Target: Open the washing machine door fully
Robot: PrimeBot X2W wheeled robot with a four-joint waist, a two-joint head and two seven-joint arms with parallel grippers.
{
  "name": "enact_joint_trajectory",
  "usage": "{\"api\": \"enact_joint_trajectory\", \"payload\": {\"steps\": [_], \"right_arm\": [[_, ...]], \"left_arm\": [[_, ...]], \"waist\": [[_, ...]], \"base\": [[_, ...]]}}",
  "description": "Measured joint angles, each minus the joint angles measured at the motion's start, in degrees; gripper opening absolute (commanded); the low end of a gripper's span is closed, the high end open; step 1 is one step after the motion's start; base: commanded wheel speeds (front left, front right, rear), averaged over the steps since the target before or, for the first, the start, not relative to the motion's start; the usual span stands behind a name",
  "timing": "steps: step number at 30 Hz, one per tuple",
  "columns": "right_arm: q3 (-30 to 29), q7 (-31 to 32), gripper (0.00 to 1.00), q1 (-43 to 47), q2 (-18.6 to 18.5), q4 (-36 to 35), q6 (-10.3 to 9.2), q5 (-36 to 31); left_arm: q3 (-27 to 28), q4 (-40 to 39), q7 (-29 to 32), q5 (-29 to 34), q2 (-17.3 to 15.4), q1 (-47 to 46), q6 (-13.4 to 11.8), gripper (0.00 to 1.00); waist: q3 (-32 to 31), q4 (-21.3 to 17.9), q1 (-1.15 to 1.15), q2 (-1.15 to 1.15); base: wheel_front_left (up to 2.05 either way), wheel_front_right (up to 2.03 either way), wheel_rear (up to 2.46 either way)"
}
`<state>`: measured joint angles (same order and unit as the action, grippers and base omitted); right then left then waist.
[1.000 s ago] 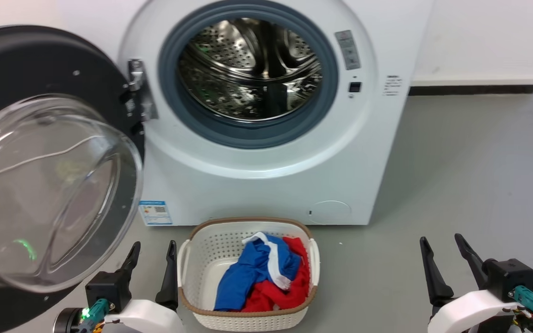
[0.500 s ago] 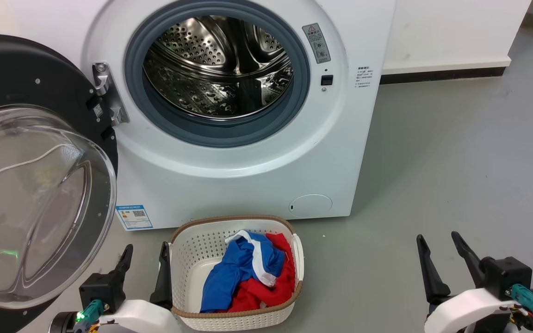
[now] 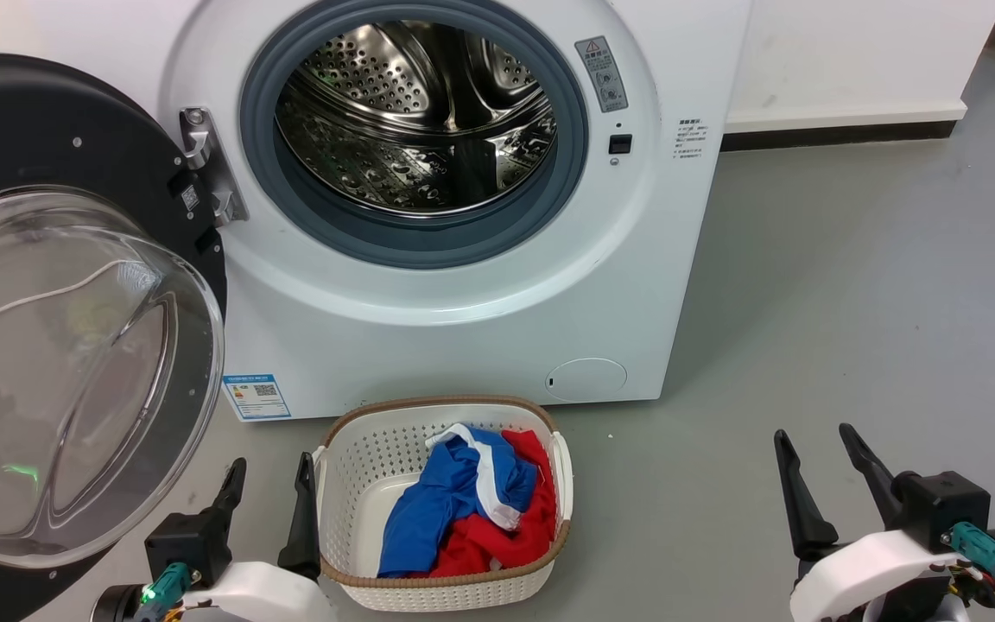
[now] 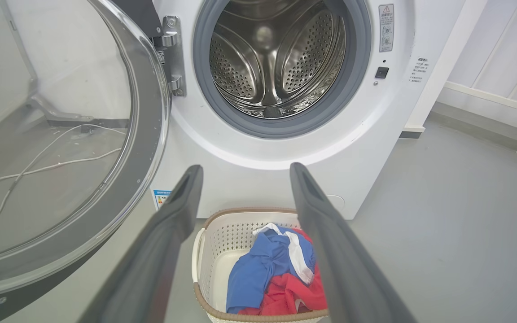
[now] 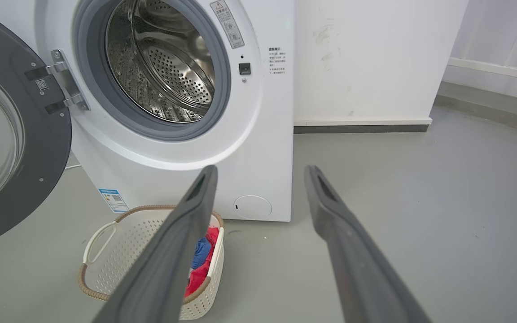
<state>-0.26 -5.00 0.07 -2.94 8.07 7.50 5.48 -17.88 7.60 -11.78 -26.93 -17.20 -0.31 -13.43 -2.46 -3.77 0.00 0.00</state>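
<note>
The washing machine door (image 3: 48,147), a black disc with a clear bulging glass bowl (image 3: 66,371), stands swung wide to the left of the white washing machine (image 3: 463,328), hinged at a metal bracket (image 3: 208,177). The steel drum (image 3: 415,117) lies exposed inside its grey rubber ring. The door also shows in the left wrist view (image 4: 142,148) and the right wrist view (image 5: 38,148). My left gripper (image 3: 269,471) is open, low at the left, just right of the door's lower rim and touching nothing. My right gripper (image 3: 813,441) is open over bare floor at the lower right.
A white laundry basket (image 3: 359,449) with a brown rim holds blue, red and white clothes (image 3: 463,510) on the grey floor in front of the machine, right beside my left gripper. A white wall with a dark skirting (image 3: 834,138) runs behind on the right.
The whole head picture has shifted, so the camera moved. Relative to the machine, the door and both grippers look as before.
</note>
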Motion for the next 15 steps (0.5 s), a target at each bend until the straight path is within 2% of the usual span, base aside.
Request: {"api": "enact_joint_trajectory", "payload": {"steps": [13,14,15], "right_arm": [[0.12,-0.09,1.00,0.01,0.00,0.18,0.00,0.10],[0.15,-0.07,0.00,0.06,0.01,0.29,0.00,0.11],[0.14,0.01,0.00,0.26,0.00,0.77,0.00,0.09]], "left_arm": [[0.25,0.24,-0.53,-0.52,-0.24,-0.11,-0.18,1.00],[0.22,0.31,-0.51,-0.55,-0.19,-0.05,-0.18,0.00],[0.02,0.69,-0.49,-0.55,-0.04,0.15,-0.16,0.00]], "waist": [[0.18,-0.13,0.00,0.00],[0.18,-0.14,0.00,0.00],[0.18,-0.13,0.00,0.00]], "base": [[0.00,0.00,0.00],[0.00,0.00,0.00],[0.00,0.00,0.00]]}}
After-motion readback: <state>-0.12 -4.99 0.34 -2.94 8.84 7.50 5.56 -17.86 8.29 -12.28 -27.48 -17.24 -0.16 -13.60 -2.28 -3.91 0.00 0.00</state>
